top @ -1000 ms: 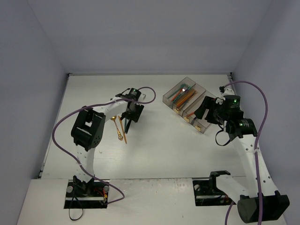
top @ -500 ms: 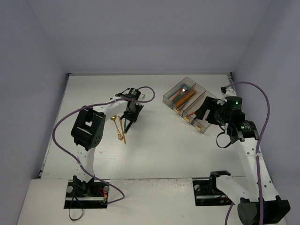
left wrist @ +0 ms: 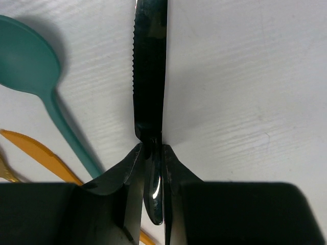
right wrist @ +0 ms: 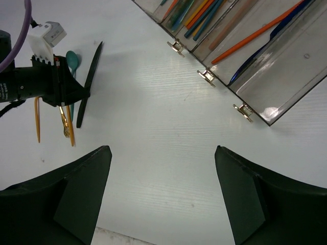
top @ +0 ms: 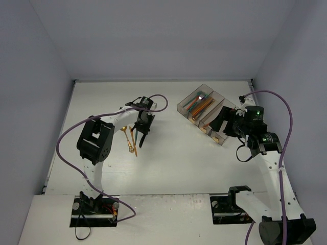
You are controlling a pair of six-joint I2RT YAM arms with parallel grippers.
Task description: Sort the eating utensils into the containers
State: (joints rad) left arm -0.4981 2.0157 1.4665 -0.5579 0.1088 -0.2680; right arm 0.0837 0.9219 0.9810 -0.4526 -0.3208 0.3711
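Black knife (left wrist: 149, 76) is clamped in my left fingers (left wrist: 118, 173), blade pointing straight ahead. Bins (right wrist: 280, 96) lie rightward, nearer my right fingers (right wrist: 82, 189), which stand apart.

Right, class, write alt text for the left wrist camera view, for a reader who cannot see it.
The left end effector pinches a dark serrated knife where blade meets handle, blade pointing away over a white table. A teal spoon lies to the left, with an orange utensil nearer the camera.
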